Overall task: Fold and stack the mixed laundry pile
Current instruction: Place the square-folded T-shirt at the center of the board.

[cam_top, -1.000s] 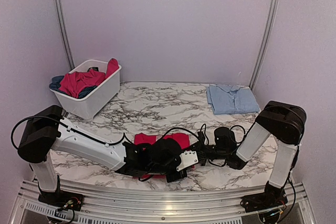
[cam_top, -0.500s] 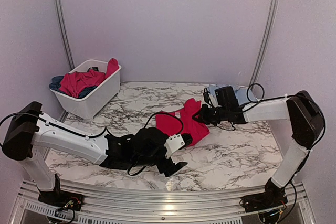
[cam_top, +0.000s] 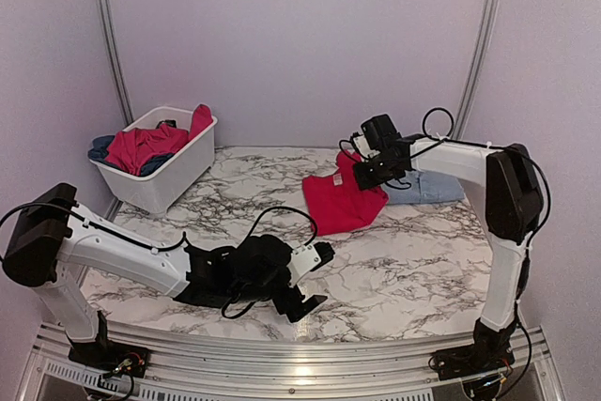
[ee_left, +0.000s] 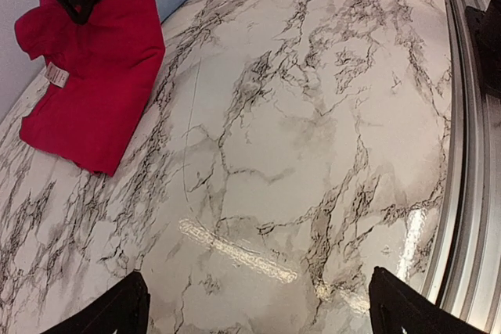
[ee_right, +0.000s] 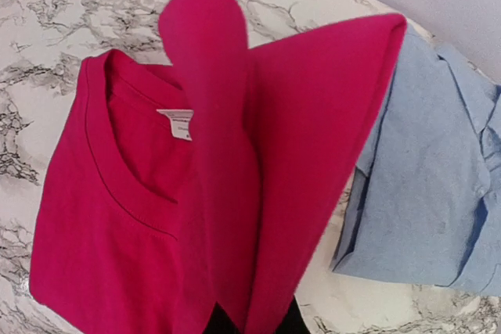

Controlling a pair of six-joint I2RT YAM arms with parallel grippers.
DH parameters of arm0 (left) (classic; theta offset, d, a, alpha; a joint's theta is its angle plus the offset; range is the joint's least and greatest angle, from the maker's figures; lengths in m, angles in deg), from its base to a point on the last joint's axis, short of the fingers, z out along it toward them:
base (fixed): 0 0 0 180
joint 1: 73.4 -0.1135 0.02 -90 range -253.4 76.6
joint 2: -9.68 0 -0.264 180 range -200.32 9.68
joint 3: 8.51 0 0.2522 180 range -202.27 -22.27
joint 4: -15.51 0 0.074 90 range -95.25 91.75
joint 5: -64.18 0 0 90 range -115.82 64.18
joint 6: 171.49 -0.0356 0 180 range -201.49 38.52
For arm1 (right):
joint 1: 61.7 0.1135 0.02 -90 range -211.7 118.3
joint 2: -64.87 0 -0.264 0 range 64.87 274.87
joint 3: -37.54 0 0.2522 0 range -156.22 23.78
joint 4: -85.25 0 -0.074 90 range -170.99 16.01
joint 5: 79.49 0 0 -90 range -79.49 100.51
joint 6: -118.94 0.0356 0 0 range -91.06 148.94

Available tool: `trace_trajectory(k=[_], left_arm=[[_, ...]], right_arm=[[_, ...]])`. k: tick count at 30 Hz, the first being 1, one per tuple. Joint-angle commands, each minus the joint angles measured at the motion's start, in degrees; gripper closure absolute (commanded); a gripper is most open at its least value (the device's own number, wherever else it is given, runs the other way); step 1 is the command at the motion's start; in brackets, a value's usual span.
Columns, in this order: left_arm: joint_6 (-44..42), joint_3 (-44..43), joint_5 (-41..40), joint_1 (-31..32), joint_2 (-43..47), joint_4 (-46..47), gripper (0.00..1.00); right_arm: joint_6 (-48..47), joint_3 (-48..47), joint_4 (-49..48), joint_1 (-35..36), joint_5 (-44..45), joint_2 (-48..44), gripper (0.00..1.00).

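Red shirt (cam_top: 340, 202) diagonal, near-left to far-right

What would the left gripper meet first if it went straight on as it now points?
Likely the bare marble table: the left gripper, jaws open, points low across it, the red shirt off to its side. Depth is unclear.

At the bench's (cam_top: 423, 269) far-left corner sits a basket (cam_top: 178, 180) w/ a heap of garments (cam_top: 141, 146) in it. At the far-right corner lies a folded shirt (cam_top: 427, 185). Just left of it, mid-bench toward the far edge, lies a tee (cam_top: 333, 208). Its right side is lifted off the bench in the right fingers (cam_top: 362, 176), over the shirt's left edge. The left fingers (cam_top: 320, 252) hang nr the near edge, left of centre, well apart from the tee.
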Motion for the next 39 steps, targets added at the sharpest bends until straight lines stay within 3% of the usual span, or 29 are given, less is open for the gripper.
trace_trajectory(k=[1,10,26,39], left_arm=[[0.7,1.6,-1.0,-0.4,2.5,1.3,0.01],[0.8,4.0,-1.4,-0.6,3.7,2.3,0.01],[0.1,4.4,-1.5,-0.7,3.0,2.7,0.01],[-0.6,3.9,-1.4,-1.1,2.0,2.7,0.01]], right_arm=[[-9.2,-9.3,5.6,-0.6,12.8,1.9,1.00],[-12.7,-19.7,8.8,-4.9,15.9,2.3,1.00],[-16.7,-30.2,12.5,-7.9,18.0,3.5,1.00],[-16.2,-25.3,8.5,-15.0,13.6,6.6,1.00]])
